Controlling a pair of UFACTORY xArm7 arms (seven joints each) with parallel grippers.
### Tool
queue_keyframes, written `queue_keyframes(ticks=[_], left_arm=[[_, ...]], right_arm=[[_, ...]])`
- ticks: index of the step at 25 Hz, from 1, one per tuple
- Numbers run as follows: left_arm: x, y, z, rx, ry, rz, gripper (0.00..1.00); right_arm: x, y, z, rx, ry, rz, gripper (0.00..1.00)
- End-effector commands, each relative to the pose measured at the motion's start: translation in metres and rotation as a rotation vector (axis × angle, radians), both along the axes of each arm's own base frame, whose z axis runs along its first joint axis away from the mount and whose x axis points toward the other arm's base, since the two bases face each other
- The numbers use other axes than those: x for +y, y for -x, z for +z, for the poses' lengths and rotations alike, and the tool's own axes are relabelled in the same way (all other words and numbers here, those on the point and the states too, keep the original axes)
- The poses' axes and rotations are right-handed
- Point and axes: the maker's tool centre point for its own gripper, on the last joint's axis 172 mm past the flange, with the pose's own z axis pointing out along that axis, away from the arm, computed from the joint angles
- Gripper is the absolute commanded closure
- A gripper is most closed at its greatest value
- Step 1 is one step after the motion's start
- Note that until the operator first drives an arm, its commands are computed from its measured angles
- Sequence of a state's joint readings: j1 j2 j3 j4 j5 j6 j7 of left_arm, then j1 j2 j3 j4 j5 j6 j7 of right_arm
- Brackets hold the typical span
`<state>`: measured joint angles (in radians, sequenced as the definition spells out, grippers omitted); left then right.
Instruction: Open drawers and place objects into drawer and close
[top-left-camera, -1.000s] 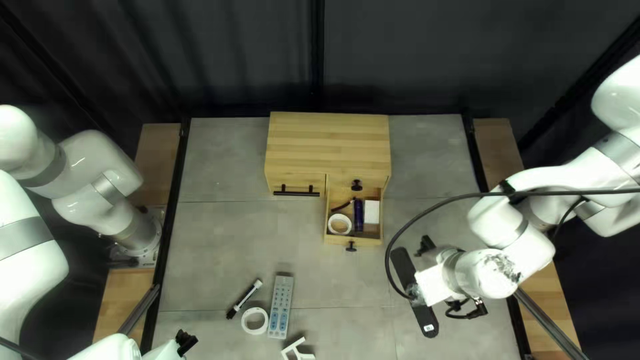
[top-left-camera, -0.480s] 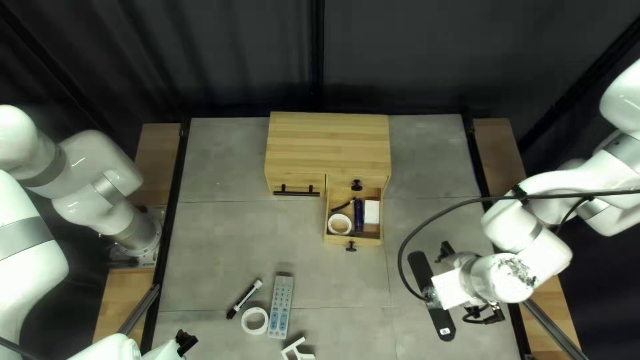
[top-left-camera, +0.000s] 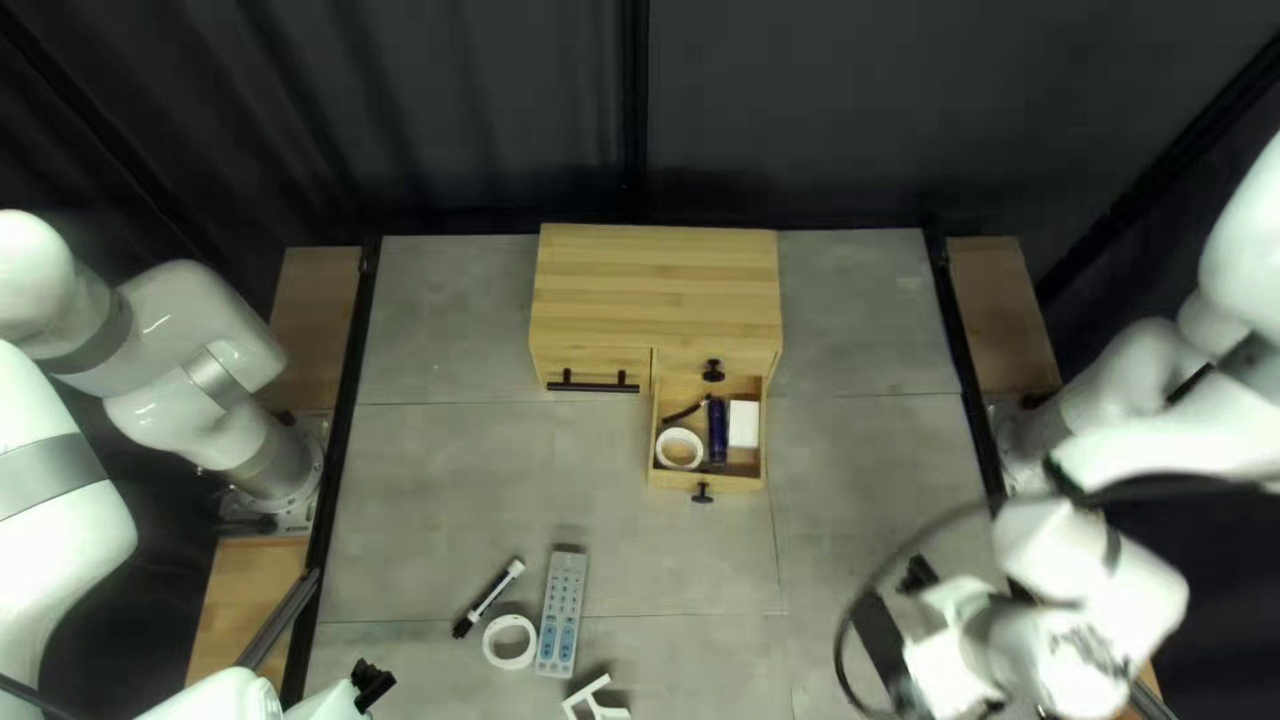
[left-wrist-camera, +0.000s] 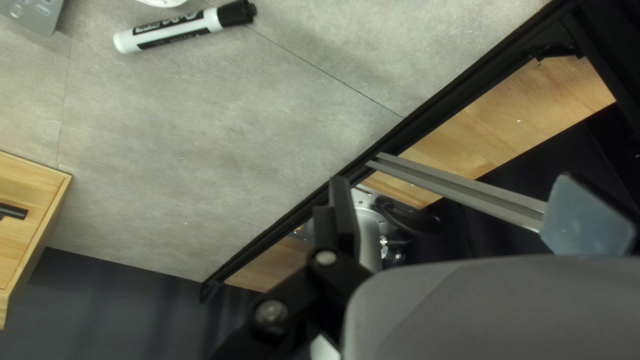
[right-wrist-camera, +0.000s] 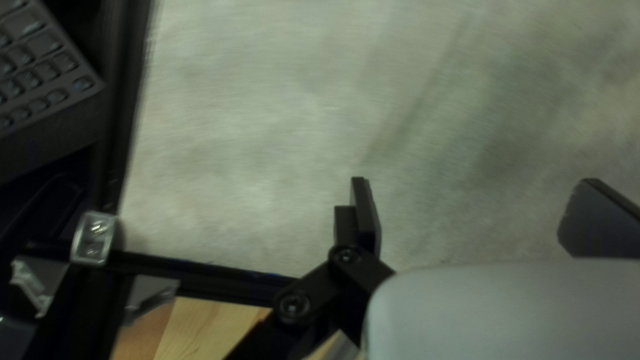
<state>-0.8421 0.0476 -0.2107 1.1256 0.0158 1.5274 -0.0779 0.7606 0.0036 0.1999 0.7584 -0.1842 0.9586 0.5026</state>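
A wooden cabinet stands at the back with its lower right drawer pulled out. That drawer holds a tape roll, a dark blue cylinder, a white box and a thin black item. The left drawer is closed. A marker lies beside another tape roll. My left gripper, low at the near left, shows its fingers apart and empty in its wrist view. My right gripper is at the near right, its fingers apart over bare tabletop in its wrist view.
A grey button-covered strip and a white bracket lie near the front. A black cable loops beside my right arm. The right wrist view shows a keyboard beyond the black table-edge rail.
My right arm has moved toward the near right corner, carrying its gripper and cable away from the cabinet. My left arm and the objects have not moved.
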Motion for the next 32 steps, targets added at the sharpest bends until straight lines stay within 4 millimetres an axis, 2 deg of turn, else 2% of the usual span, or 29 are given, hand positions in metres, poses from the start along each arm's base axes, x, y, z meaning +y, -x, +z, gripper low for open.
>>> queue_keyframes(ticks=[1,8,10,14,22,24,32], left_arm=[[0.0,0.0,0.0,0.0,0.0,0.0,0.0],[0.0,0.0,0.0,0.0,0.0,0.0,0.0],[-0.006,-0.009,0.0,-0.001,0.011,0.022,0.0],[-0.016,-0.048,-0.004,-0.054,0.034,0.069,0.0],[-0.024,-0.105,-0.001,-0.2,0.1,0.194,0.0],[-0.025,-0.11,-0.002,-0.239,0.13,0.184,0.0],[-0.027,-0.11,-0.002,-0.239,0.133,0.164,0.0]], right_arm=[[0.013,0.013,-0.006,0.023,-0.008,0.043,0.0],[0.017,0.016,-0.009,0.049,-0.031,0.02,0.0],[0.017,0.016,-0.009,0.049,-0.031,0.02,0.0],[0.017,0.016,-0.009,0.049,-0.031,0.02,0.0],[0.017,0.016,-0.009,0.049,-0.031,0.02,0.0],[0.017,0.016,-0.009,0.049,-0.031,0.02,0.0],[0.017,0.016,-0.009,0.049,-0.031,0.02,0.0]])
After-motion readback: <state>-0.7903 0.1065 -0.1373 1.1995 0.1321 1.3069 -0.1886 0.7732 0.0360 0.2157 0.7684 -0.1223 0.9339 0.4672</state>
